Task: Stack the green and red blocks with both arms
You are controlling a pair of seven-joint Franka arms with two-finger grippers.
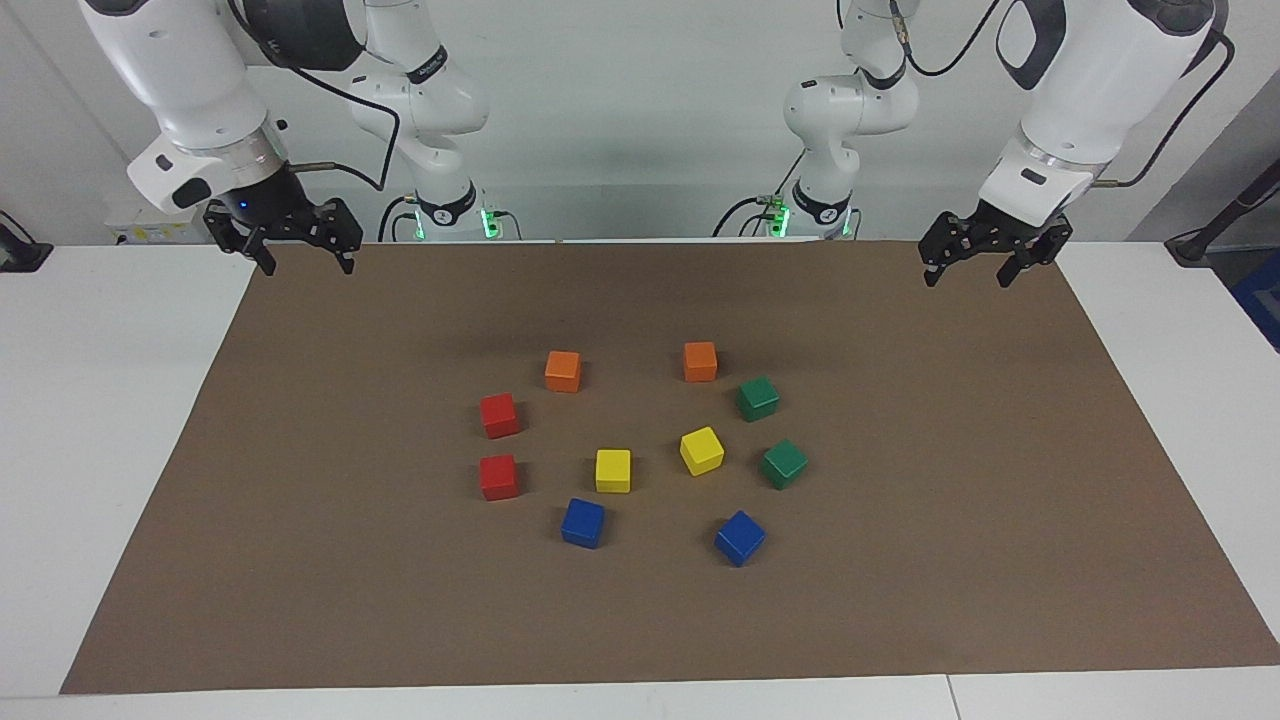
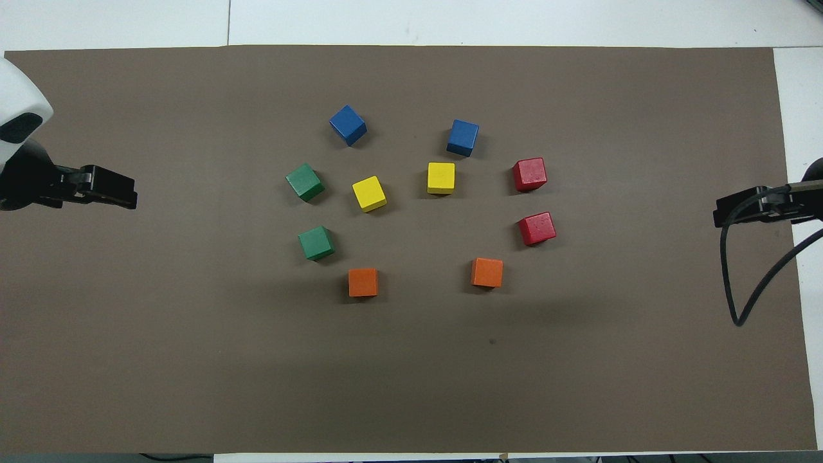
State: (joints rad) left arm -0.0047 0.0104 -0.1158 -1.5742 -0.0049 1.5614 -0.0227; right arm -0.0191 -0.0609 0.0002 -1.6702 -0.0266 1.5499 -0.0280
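Ten cubes total on the brown mat (image 1: 300,560), two of each colour: two red cubes (image 1: 499,415) at 9 o'clock of the ring in the facing view, two green cubes (image 1: 758,398) at 3, two orange cubes (image 1: 563,371) at 12, two blue cubes (image 1: 583,522) at 6, two yellow cubes (image 1: 613,470) in the middle.

Both arms are waiting raised: left hand (image 1: 985,262) is hanging open at 2 o'clock, right hand (image 1: 300,245) open at 10 o'clock.
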